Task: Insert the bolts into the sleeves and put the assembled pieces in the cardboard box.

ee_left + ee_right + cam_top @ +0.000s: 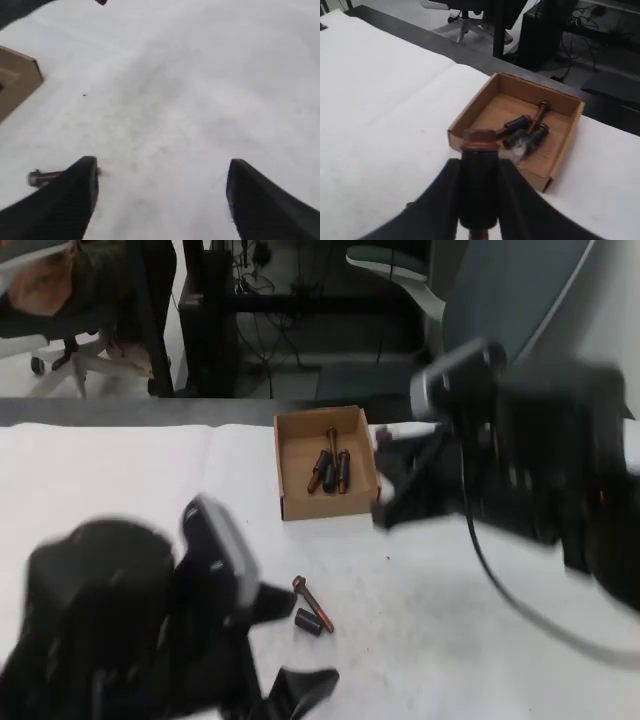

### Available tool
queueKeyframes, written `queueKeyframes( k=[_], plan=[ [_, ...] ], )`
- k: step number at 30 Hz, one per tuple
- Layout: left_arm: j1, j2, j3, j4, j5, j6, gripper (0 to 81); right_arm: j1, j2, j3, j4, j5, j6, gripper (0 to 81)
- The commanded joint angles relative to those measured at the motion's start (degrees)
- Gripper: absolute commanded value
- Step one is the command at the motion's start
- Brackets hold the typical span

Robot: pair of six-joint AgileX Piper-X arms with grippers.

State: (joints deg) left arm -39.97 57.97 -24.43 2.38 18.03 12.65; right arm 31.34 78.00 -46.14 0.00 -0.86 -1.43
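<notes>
One assembled piece (479,192) gripped, one bolt (312,602) loose.
High view: the bolt is seen beside a sleeve (309,622) on the counter (430,660), near the cardboard box (281,470). Left wrist view: the left hand (162,167) is spread wide. Right wrist view: the assembled piece, judged light, rigid and slick, is clamped around its middle by the right hand (479,170).

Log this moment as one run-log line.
left tool: open over bench | right tool: shut on assembled piece by cardboard box | in box: finished pieces | loose: bolt, sleeve
</notes>
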Motion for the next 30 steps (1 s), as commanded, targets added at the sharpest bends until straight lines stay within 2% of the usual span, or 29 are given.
queueKeyframes(
  k=[1, 4, 9, 11, 14, 21, 23, 24, 29, 30],
  plan=[
    [0.13, 5.73, -7.19, 7.77, -5.08, 13.88, 62.4, -3.10, 6.37, -9.44, 7.86, -3.82, -1.86, 0.6],
    [0.53, 13.29, -13.18, 12.72, -6.78, 22.44, 55.6, -4.41, 13.96, -19.34, 14.46, -4.39, -3.21, 0.6],
    [2.21, 25.74, -21.08, 23.49, -6.93, 30.92, 55.7, -5.52, 26.84, -35.65, 25.63, -4.17, -5.77, 0.6],
    [2.20, 29.52, -23.25, 27.25, -9.94, 35.44, 55.7, -5.77, 31.30, -41.04, 28.27, -3.91, -6.78, 0.6],
    [2.20, 32.96, -24.71, 29.08, -12.44, 38.68, 55.7, -6.01, 36.14, -46.75, 30.46, -3.30, -7.07, 0.6],
    [2.08, 34.48, -24.69, 23.74, -12.32, 41.55, 55.7, -6.26, 44.08, -53.95, 31.02, -2.90, -9.33, 1.0],
    [2.08, 34.87, -24.69, 21.39, -12.32, 41.58, 55.7, -6.26, 45.59, -54.81, 31.02, -3.27, -9.51, 9.0],
    [2.08, 35.27, -24.94, 20.44, -12.32, 41.58, 55.7, -6.26, 46.04, -54.89, 31.02, -3.35, -9.51, 16.9],
    [2.08, 39.12, -26.88, 19.86, -12.32, 42.99, 55.7, -6.26, 45.98, -54.88, 35.26, -2.97, -8.38, 67.5],
    [2.08, 39.91, -27.26, 19.78, -12.43, 43.22, 55.7, -6.26, 45.91, -54.88, 36.40, -2.74, -8.39, 70.0]
  ],
)
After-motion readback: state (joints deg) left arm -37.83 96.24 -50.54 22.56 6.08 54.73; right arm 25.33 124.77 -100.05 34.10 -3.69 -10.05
